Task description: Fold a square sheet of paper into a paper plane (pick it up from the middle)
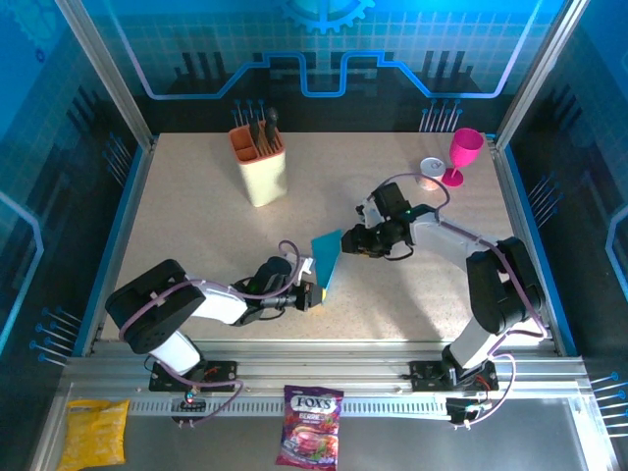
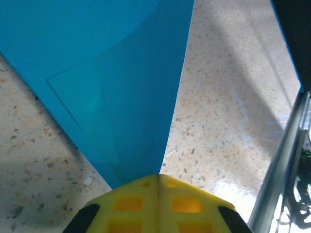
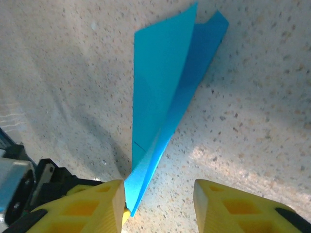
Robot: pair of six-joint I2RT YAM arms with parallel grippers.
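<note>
Left pincer (image 2: 158, 178), yellow-fingered, is seen clamped shut on the near corner of a thin, partly folded cyan-blue paper sheet (image 2: 121, 97), which is held at a slant above the speckled beige tabletop (image 2: 228, 121). Opposite it, the right pincer (image 3: 158, 190) is pictured with its jaws apart and nothing gripped; the sheet's pointed end lies between the left pincer's yellow fingers. From the right wrist view, two layers of the sheet are shown splaying apart toward the far end. With support given at a single corner, the sheet is judged liable to sag, twist or slip, so that the crease line could be lost. Should the open jaws be closed now, only one layer might be caught, or the sheet crumpled; a pull from both sides could tear so thin a paper. A beige utensil holder (image 1: 261, 169) and a pink plastic goblet (image 1: 464, 155) are seen well apart from the work and are judged no hazard.
</note>
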